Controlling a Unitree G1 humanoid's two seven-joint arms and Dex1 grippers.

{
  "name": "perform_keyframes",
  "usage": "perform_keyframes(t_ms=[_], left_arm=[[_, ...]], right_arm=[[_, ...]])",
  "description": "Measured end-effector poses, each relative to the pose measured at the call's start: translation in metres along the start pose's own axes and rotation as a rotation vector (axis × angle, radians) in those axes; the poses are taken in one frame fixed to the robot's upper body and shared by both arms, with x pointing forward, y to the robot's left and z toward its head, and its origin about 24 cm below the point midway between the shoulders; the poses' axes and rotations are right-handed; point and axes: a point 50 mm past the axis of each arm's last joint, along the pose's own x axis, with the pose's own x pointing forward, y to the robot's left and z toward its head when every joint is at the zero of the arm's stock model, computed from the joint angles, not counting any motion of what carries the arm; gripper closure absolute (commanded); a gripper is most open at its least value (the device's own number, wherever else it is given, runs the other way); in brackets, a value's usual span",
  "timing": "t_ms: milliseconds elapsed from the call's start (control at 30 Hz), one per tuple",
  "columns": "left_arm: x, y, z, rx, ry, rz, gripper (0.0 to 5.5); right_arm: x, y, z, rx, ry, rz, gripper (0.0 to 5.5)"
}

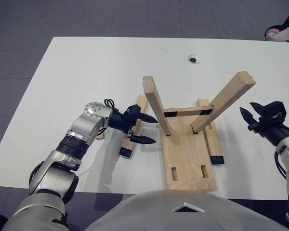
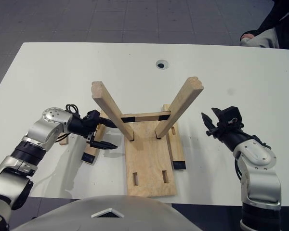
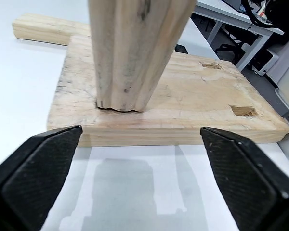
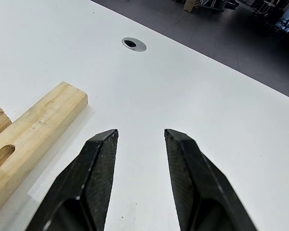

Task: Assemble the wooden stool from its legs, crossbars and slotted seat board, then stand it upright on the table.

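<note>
The robot's left arm is bent at the elbow and stretched in low from the left side of the white table (image 1: 77, 67), its left gripper (image 1: 151, 131) levelled at the foot of the left-hand leg (image 1: 156, 103); the pincer gapes wide and grips nothing, its upper fingertip just short of the wood; the right arm stands with forearm raised at the table's right side, the right gripper (image 1: 245, 119) parted, empty, near but clear of the right-hand leg (image 1: 224, 101); the stool sits half-built and upside down at mid-table: one seat board (image 1: 188, 154) lying flat, two legs planted in its far slots and splaying outward, one crossbar (image 1: 188, 112) with black ends bridging them; two slots (image 3: 243, 110) at the board's near end stand unfilled; loose timber lies on both sides: one black-tipped bar (image 1: 214, 144) just beside the board's right edge, a second bar (image 1: 127, 146) under the left gripper, and an end of wood (image 1: 100, 136) peeking past the left forearm, too hidden to tell what it is; a round cable hole (image 1: 194, 59) marks the table's far side
</note>
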Motion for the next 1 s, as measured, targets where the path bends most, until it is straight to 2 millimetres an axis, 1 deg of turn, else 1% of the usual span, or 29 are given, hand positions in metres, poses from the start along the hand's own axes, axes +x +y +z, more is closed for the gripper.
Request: perform_keyframes(t_ms=[67, 167, 233, 300, 367, 433, 500, 533, 633, 700, 733, 767, 867, 933, 1000], left_arm=[[-0.004, 0.002, 0.007, 0.014, -0.037, 0.026, 0.39], [-0.014, 0.007, 0.032, 0.061, -0.167, 0.113, 0.39], [-0.032, 0.013, 0.051, 0.131, -0.223, 0.244, 0.39], [-0.050, 0.019, 0.069, 0.219, -0.235, 0.387, 0.39], [-0.064, 0.023, 0.081, 0.280, -0.246, 0.501, 0.39], [-0.082, 0.023, 0.099, 0.353, -0.262, 0.652, 0.39], [-0.093, 0.020, 0.123, 0.431, -0.296, 0.749, 0.39], [-0.094, 0.019, 0.130, 0.433, -0.305, 0.777, 0.39], [-0.092, 0.009, 0.161, 0.447, -0.351, 0.885, 0.39], [-0.078, -0.004, 0.185, 0.440, -0.428, 0.902, 0.39], [-0.072, -0.009, 0.191, 0.428, -0.451, 0.900, 0.39], [-0.062, -0.018, 0.199, 0.420, -0.488, 0.875, 0.39], [-0.036, -0.040, 0.209, 0.377, -0.544, 0.805, 0.39], [-0.026, -0.048, 0.211, 0.338, -0.564, 0.771, 0.39], [-0.020, -0.053, 0.213, 0.315, -0.592, 0.753, 0.39]], right_arm=[[0.000, -0.001, -0.001, 0.006, -0.001, 0.004, 3.76], [0.000, -0.002, 0.003, 0.011, -0.020, 0.001, 3.76], [0.000, -0.001, 0.004, 0.013, -0.035, -0.004, 3.76], [-0.001, -0.001, 0.004, 0.023, -0.044, -0.020, 3.76], [-0.001, -0.001, 0.004, 0.032, -0.053, -0.036, 3.76], [0.000, 0.000, 0.003, 0.058, -0.062, -0.053, 3.76], [0.000, -0.001, 0.002, 0.066, -0.061, -0.066, 3.76], [0.000, -0.001, 0.002, 0.068, -0.061, -0.072, 3.76], [0.001, -0.001, 0.001, 0.086, -0.066, -0.089, 3.76], [0.003, 0.001, -0.001, 0.112, -0.069, -0.101, 3.76], [0.003, 0.002, -0.002, 0.115, -0.069, -0.103, 3.76], [0.004, 0.003, -0.002, 0.121, -0.069, -0.105, 3.76], [0.007, 0.007, -0.004, 0.137, -0.069, -0.101, 3.76], [0.008, 0.009, -0.005, 0.147, -0.070, -0.098, 3.76], [0.010, 0.011, -0.005, 0.152, -0.069, -0.092, 3.76]])
